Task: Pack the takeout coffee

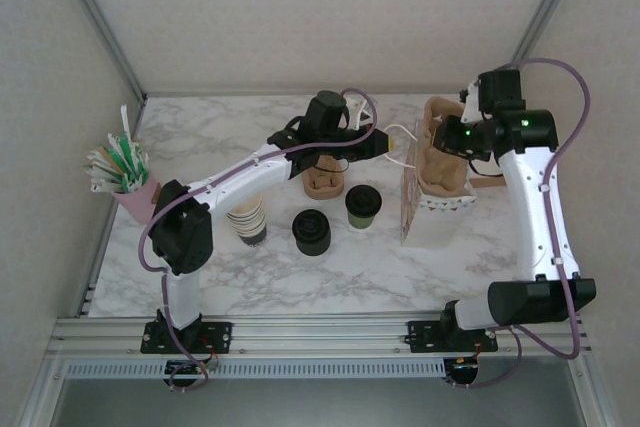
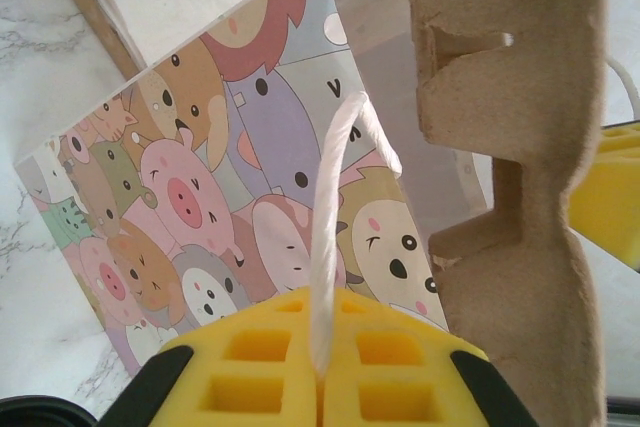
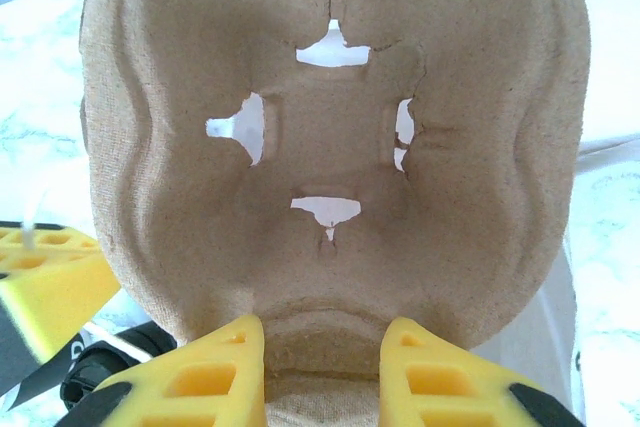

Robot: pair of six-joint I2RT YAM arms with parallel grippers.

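**Coffee not in the bag; both grippers busy at the bag**

Counts: 1 printed paper bag (image 1: 412,209), 2 pulp carriers, 1 cream cup stack (image 1: 247,219), 1 pink cup (image 1: 137,197), 1 black lid stack (image 1: 311,232), 1 takeout coffee (image 1: 362,205).

- Bag: stands open directly beneath the right gripper (image 3: 315,332) and just right of the left gripper (image 2: 322,312). Can't tell what is inside.
- Held carrier (image 3: 330,147): right gripper's fingers (image 3: 215,367) sit on either side of its lower rim, clamping the pulp. It stands on edge at the bag mouth; can't tell if it has entered.
- Spare carrier (image 1: 325,183): on the table under the left wrist, empty.
- Pink cup: far left of both grippers, stuffed with green and white straws (image 1: 115,159).
- Left gripper: yellow pads pressed together, pinching the bag's white cord handle (image 2: 335,207).
- Coffee: lid on, upright on the table just base-side of the left gripper, between lid stack and bag, touching neither.
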